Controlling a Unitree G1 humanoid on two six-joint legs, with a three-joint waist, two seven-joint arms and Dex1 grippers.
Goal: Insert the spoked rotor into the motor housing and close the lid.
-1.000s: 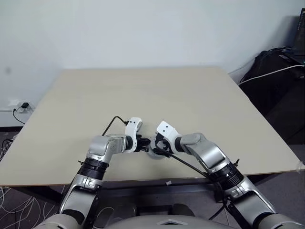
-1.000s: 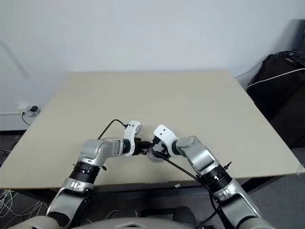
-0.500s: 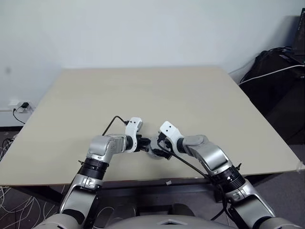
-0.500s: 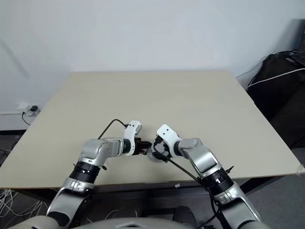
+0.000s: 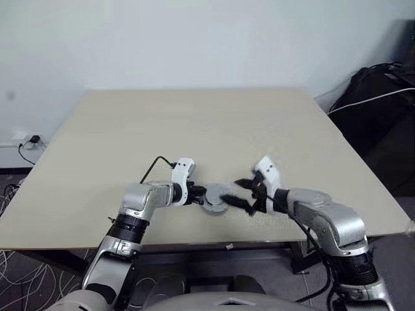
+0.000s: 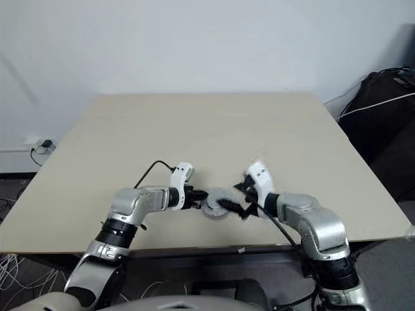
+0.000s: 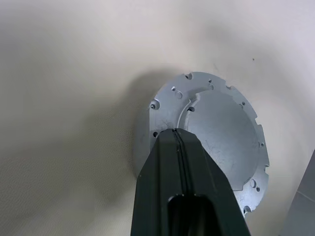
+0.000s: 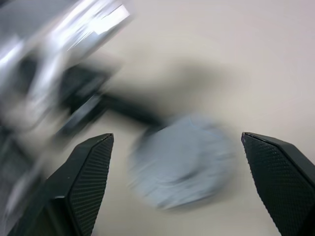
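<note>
Lid (image 7: 206,142) sits flat on table (image 5: 194,123), holed face up, under L gripper (image 7: 176,133), fingers pressed together on its rim. R gripper (image 8: 179,167) spread wide, empty, just beside. Judgement: press straight down, keep lid seated square.

This looks like a plain lab or office workroom set up for robot trials. A large square beige surface (image 5: 194,123) stands against a bare white wall (image 5: 194,39), with nothing decorative on either. At the far left, low on the wall, a white power outlet (image 5: 24,140) has a dark plug and cable in it, and loose pale cables (image 5: 26,282) lie tangled on the grey floor under the surface's near left corner. At the far right, a heap of black bags or equipment (image 5: 379,110) sits with a white cable (image 5: 369,100) draped across it. A black cable (image 5: 150,170) runs over the surface to the robot's left arm.
</note>
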